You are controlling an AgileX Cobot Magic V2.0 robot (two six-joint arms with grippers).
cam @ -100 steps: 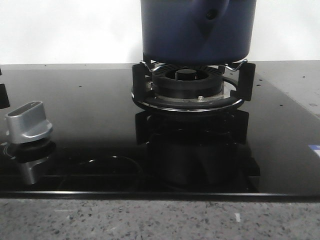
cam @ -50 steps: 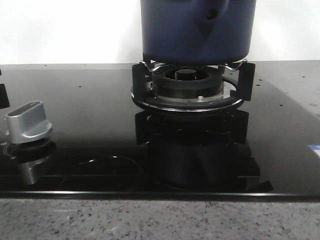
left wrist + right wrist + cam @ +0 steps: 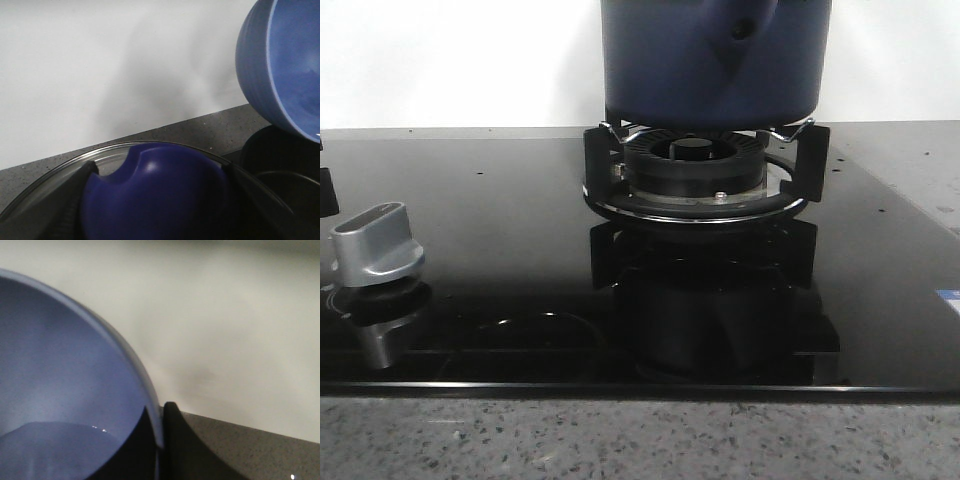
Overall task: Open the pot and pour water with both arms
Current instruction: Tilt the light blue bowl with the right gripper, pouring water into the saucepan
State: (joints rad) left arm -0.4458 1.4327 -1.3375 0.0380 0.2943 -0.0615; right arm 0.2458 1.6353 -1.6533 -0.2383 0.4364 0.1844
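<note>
Pot [image 3: 715, 60] is seen from the front seated on the burner [image 3: 695, 172]; no hand is shown. In the left wrist view, a blue knob [image 3: 155, 192] on a glass lid [image 3: 55, 180] is gripped between the left hand's fingers [image 3: 75, 205], so opening is judged underway. In the right wrist view, a blue bowl [image 3: 60, 390] is pinched at its rim by the right hand [image 3: 161, 440]; pouring is judged left.

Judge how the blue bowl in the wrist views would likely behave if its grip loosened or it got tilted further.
The blue bowl looks rigid and glazed, so probably slippery at the rim. Liquid seems pooled inside, so it is likely heavier than empty and apt to slosh. Its rounded wall suggests it would rock or roll if dropped.
</note>
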